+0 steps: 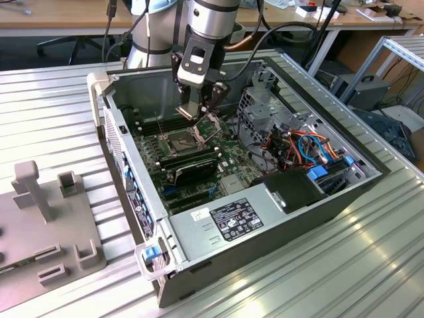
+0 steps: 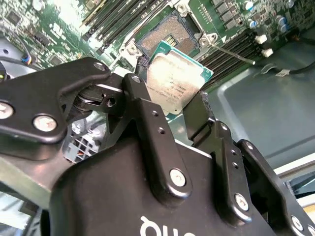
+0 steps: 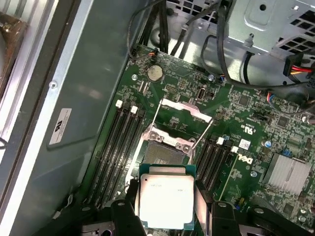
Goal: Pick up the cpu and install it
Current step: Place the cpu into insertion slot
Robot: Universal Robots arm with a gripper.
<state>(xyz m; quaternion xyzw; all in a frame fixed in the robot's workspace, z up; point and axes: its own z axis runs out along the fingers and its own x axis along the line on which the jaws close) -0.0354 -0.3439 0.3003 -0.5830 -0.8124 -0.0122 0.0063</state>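
Pinching flat silver cpu (image 3: pixel 166 195); black end effector (image 3: pixel 167 206)

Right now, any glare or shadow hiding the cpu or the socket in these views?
First wrist view: the cpu top is washed pale by glare, the socket beyond it evenly lit. Second wrist view: the cpu is mottled bright, the motherboard corner brightly lit. Exterior view: the socket looks dim below the gripper, bright streaks on the table.
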